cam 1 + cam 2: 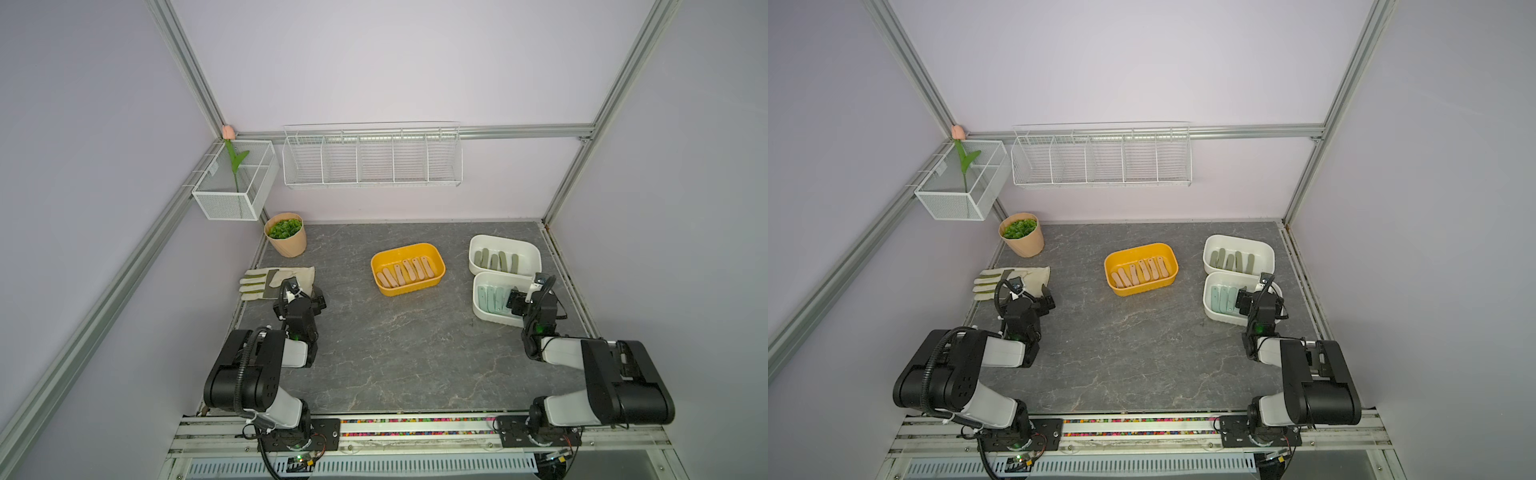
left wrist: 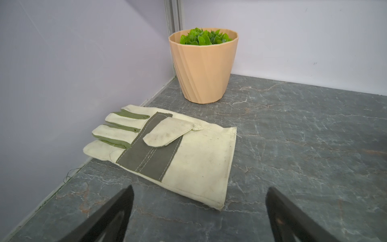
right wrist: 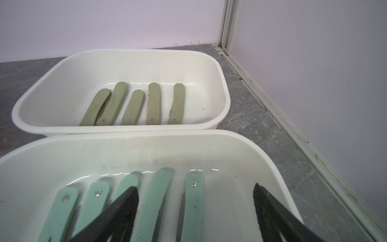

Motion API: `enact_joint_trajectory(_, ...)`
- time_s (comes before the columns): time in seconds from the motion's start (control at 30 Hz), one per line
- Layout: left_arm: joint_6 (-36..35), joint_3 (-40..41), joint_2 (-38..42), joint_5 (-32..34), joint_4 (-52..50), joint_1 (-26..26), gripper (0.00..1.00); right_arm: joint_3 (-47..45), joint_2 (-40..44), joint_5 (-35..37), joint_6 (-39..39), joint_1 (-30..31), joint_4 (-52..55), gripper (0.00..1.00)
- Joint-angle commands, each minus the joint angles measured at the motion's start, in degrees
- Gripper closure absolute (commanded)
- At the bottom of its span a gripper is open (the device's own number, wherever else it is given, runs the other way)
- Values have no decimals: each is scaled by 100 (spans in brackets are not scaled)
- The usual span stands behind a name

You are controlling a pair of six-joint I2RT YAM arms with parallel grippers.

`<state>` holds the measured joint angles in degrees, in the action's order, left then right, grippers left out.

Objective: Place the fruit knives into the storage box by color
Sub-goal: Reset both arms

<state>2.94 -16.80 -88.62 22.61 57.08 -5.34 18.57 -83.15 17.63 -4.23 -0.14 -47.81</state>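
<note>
The right pincer [image 3: 195, 189] stands wide and empty over the mint knives [image 3: 155, 199] in the near white box [image 3: 247, 144] at right. Olive knives [image 3: 154, 104] lie in the far white box [image 3: 222, 83], and pink knives [image 1: 405, 272] in the yellow box [image 1: 436, 257] at the middle of the surface [image 1: 395, 353]. The left pincer [image 2: 200, 201], wide and empty, hovers near the glove [image 2: 199, 150].

The left gripper [image 2: 200, 189] hangs with its jaws spread wide over the grey table [image 2: 303, 146]. Just ahead of it a work glove [image 2: 188, 159] lies flat. Farther ahead stands a peach plant pot [image 2: 204, 67].
</note>
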Motion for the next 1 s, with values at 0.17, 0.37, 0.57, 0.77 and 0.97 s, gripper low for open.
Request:
enact_joint_trajectory(0.17, -48, -562, -30, -241, -514, 67, 1, 112, -572, -783, 422, -8, -841, 11)
enact_joint_trajectory(0.37, -42, -571, -27, -247, -549, 77, 1, 272, -437, -616, 462, 74, -303, 12)
enact_joint_trajectory(0.57, -41, -570, -26, -242, -541, 68, 1, 272, -450, -478, 490, 142, -320, 11)
enact_joint_trajectory(0.77, -44, -575, -24, -246, -540, 75, 1, 295, -469, -477, 481, 144, -301, 11)
enact_joint_trajectory(0.97, -67, -542, -21, -258, -508, 70, 1, 258, -441, -508, 500, 144, -343, 11)
